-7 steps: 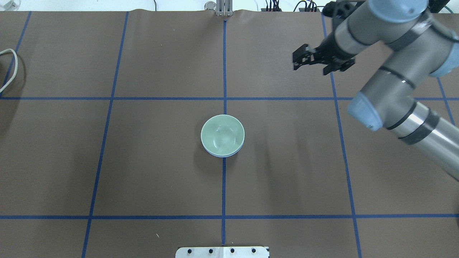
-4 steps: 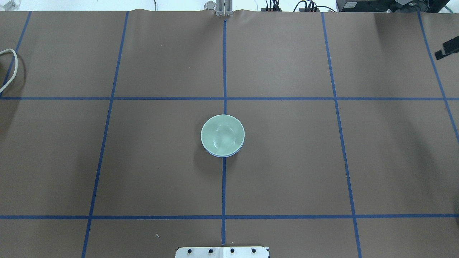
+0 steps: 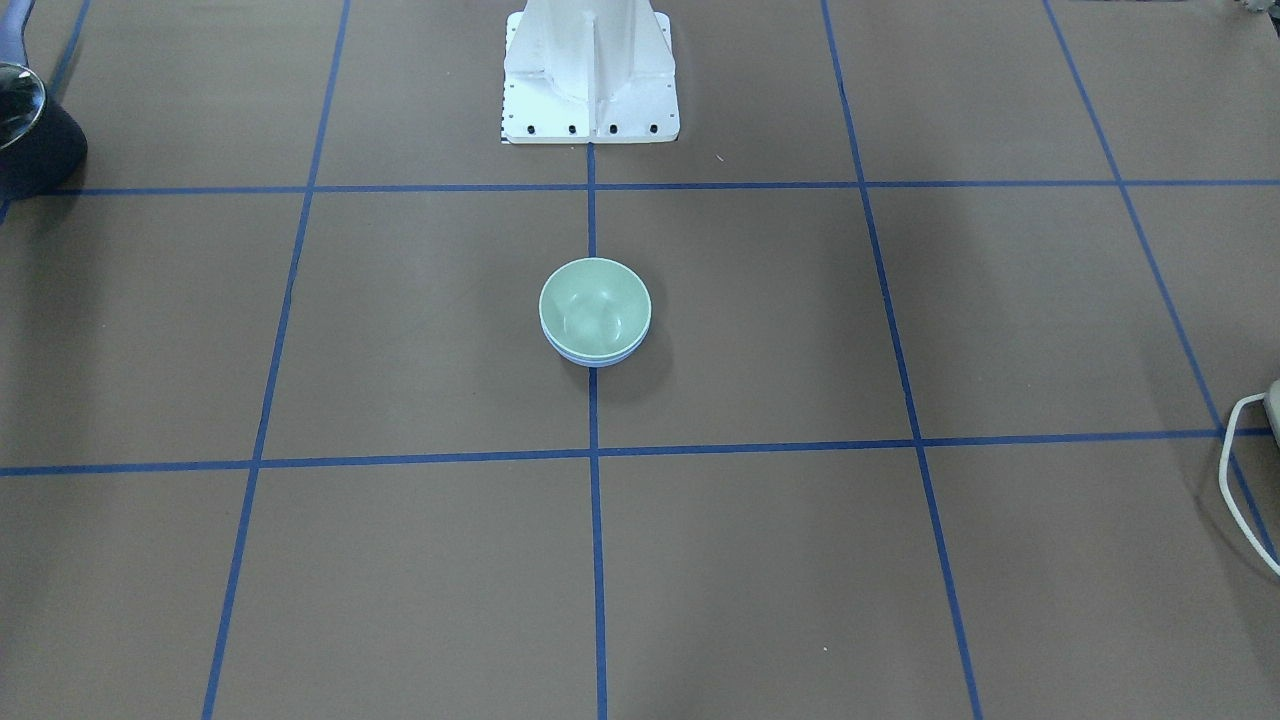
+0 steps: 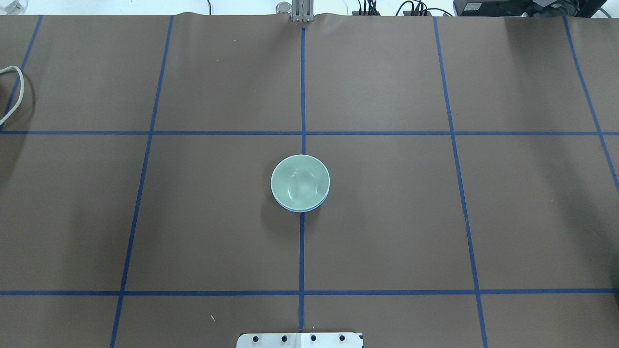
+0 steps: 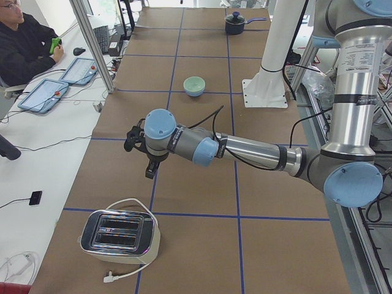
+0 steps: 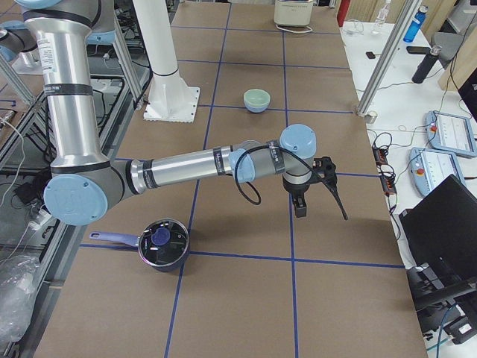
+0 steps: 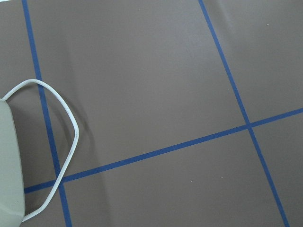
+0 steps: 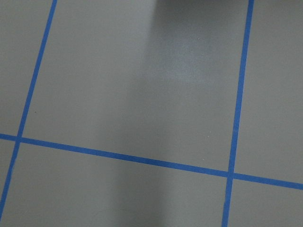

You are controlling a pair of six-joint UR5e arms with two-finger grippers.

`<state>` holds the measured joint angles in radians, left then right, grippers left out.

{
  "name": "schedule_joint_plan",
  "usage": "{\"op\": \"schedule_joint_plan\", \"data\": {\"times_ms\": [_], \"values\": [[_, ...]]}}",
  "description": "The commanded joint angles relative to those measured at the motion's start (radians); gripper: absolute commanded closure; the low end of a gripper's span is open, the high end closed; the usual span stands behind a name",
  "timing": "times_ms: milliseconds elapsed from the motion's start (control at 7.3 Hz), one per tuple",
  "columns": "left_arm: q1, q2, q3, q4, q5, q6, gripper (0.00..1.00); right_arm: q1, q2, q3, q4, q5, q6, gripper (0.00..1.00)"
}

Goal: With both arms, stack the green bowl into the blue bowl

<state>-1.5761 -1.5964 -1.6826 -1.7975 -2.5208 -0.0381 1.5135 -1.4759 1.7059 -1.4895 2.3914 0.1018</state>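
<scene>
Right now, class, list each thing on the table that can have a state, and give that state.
green bowl: upright, nested inside the blue bowl.
blue bowl: upright, holding the green bowl.
left hand: clear of the bowls; open.
right hand: clear of the bowls; open.
pot: lid on.
toaster: upright.

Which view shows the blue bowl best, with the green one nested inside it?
Exterior front-facing: the blue bowl shows as a crescent of rim and wall below the green bowl. Overhead exterior gives a thinner sliver; both side views show it small and far; the wrist views miss it.
</scene>
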Motion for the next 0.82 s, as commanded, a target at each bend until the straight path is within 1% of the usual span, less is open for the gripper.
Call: {"op": "schedule_joint_plan", "data": {"times_ms": [0,685], "values": [[-0.016,-0.017,0.093,0.003,0.000,0.049,0.03,0.002,-0.004,0.008,0.002,0.000,-0.004,0.00],[-0.016,-0.025,0.100,0.004,0.002,0.049,0.03,0.001,-0.004,0.003,-0.001,-0.001,-0.002,0.00]]}}
